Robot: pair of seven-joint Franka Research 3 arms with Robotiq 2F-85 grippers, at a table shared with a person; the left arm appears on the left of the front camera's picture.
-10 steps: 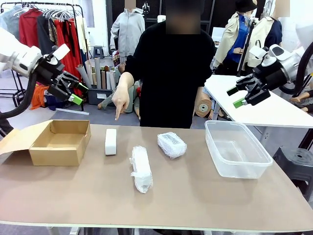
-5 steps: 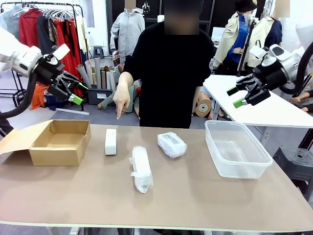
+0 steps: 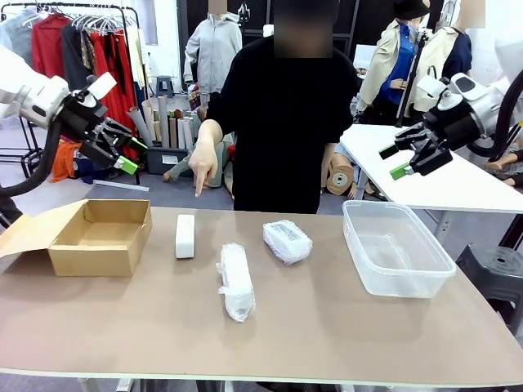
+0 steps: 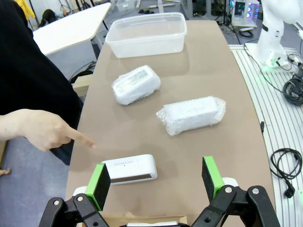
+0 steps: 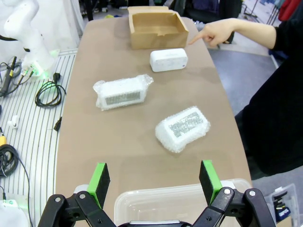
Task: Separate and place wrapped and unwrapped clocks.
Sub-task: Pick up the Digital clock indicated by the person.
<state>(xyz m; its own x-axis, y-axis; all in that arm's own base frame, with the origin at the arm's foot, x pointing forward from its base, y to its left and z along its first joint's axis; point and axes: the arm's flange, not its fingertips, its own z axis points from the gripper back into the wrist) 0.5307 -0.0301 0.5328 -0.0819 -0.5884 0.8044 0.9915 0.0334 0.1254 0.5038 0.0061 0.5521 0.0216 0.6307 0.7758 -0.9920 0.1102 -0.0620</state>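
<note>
White bare clock (image 3: 185,236) lies below, right of my left gripper (image 3: 133,157), jaws apart; right gripper (image 3: 391,162) likewise spread.

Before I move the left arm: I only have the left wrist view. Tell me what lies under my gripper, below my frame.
Observer: An open cardboard box, empty as far as I can see, stands at the left end of the table, just left of the bare white clock.
Operator: Give me my gripper's height.
Observer: The left gripper hangs open well above the box, clear of its walls.
Operator: Report the other arm.
Observer: The right gripper is open too, raised over the table's right end, by the clear tub.
</note>
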